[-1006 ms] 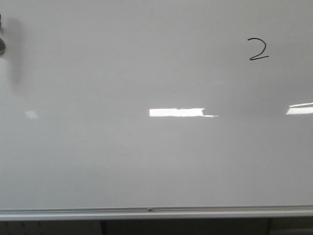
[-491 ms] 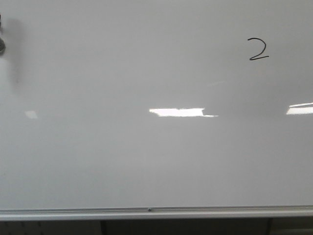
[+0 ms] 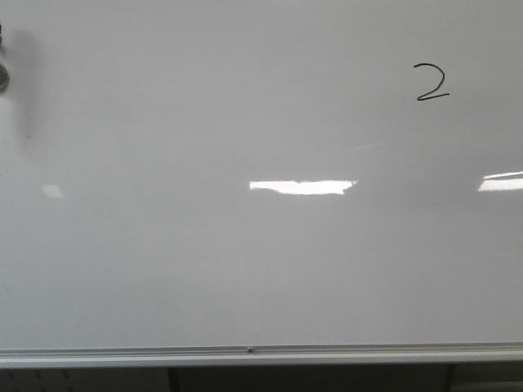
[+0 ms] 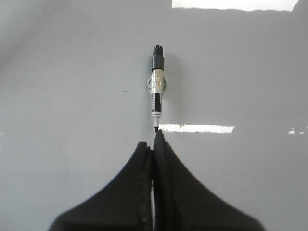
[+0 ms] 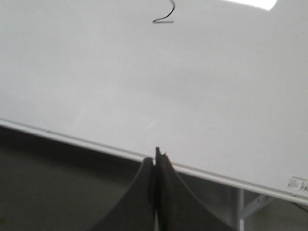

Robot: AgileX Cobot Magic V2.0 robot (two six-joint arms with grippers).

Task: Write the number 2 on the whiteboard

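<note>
The left gripper (image 4: 154,144) has its two black fingers pressed tight together, with nothing between them. Just past their tips, a black marker (image 4: 157,91) sits flat on the whiteboard (image 3: 204,269), clipped in a small round holder (image 4: 157,86). The fingers do not clearly touch it.

The right gripper (image 5: 156,156) is pressed together too, and holds nothing. It hangs over the whiteboard's silver frame edge (image 5: 86,142).

The number 2 (image 3: 431,82) is in the upper right of the front view, small and black.

An office or classroom: a framed whiteboard (image 3: 245,261) with a marker (image 4: 157,91).
</note>
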